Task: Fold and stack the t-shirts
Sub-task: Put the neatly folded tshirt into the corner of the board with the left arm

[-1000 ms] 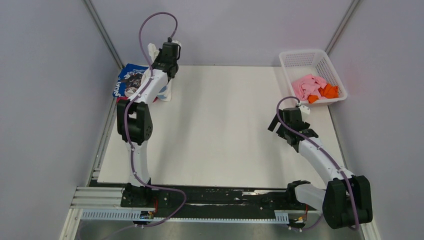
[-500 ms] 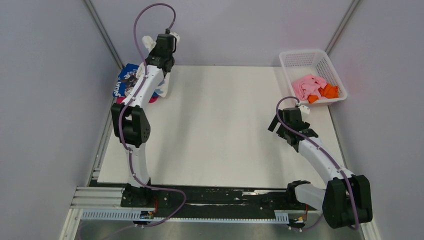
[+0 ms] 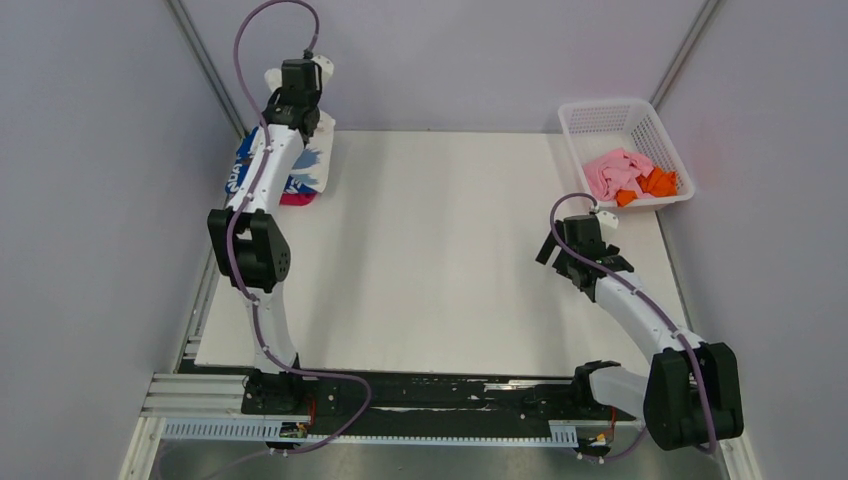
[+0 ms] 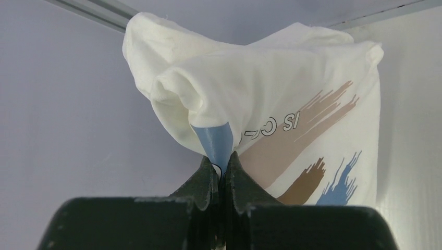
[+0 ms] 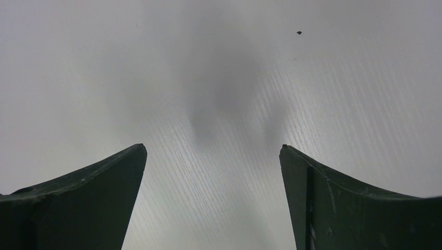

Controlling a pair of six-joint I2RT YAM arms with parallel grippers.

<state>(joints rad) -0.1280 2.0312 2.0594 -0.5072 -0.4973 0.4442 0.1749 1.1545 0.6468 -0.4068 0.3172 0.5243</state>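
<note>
**Left wrist view: left hand [image 4: 223,159] pinching the white t-shirt [image 4: 271,78] at the far-left corner**

The two dark fingers are pressing together on a blue-lined fold of the cloth. The shirt is bunching beyond the fingertips, with tan, brown and blue streaks and some lettering showing on it. From above, the left arm is stretching nearly straight toward the far-left corner of the desk [image 3: 440,250]. The hand is hanging raised by the back wall, and the shirt is draping under the wrist.

Beneath the arm, the blue t-shirt [image 3: 240,172] with white lettering is lying at the desk's left edge. A magenta t-shirt [image 3: 297,198] is peeking out at its near side.

The right arm is bending low over the right part of the desk. The right hand [image 5: 213,151] is spreading wide above bare surface and gripping nothing. Beyond it, in the far-right corner, the white basket [image 3: 610,118] is holding the pink t-shirt [image 3: 615,172] and the orange t-shirt [image 3: 657,182], which are touching each other.
</note>
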